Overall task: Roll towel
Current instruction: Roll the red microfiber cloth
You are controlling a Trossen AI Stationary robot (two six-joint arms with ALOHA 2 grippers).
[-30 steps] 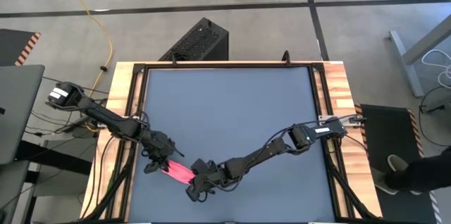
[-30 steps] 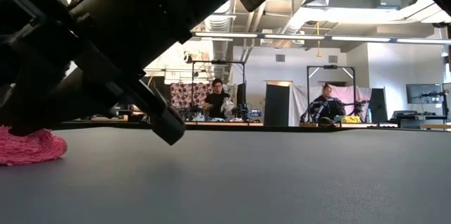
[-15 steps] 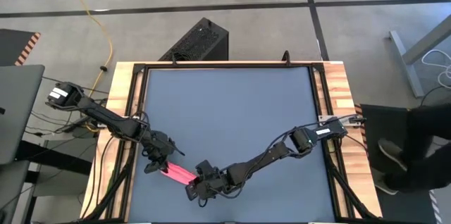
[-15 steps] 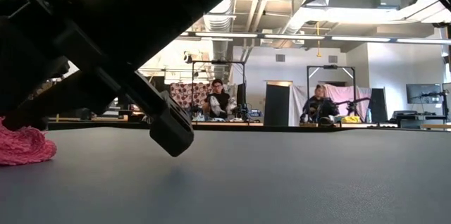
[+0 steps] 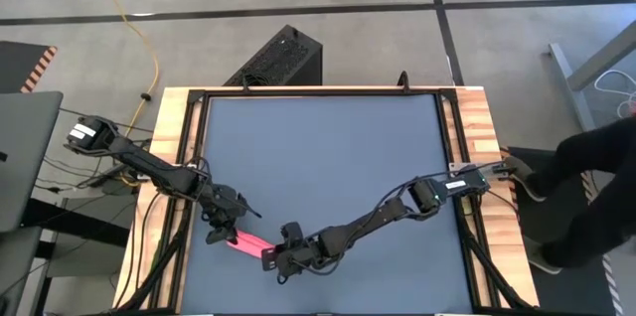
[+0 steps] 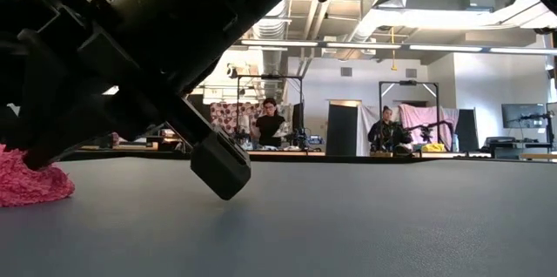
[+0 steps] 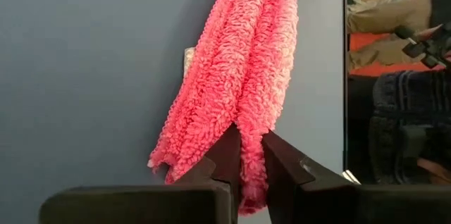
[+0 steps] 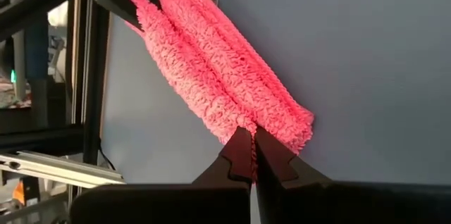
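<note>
Your left gripper [image 5: 231, 237] and right gripper [image 5: 274, 256] are each pinching an end of the towel [image 5: 252, 247], folded narrow, lying near the table's [image 5: 328, 147] near-left edge.

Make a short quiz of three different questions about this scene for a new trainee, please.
1. True or false: the towel lies as a flat open square on the table.
2. Which pincers pinch the towel? A) left only B) right only C) both
3. Fill in: the towel's colour is ____.

Key:
1. False. It is a narrow bunched strip near the table's front edge.
2. C. The left pincer grips one end, the right pincer the other.
3. Pink-red.
</note>
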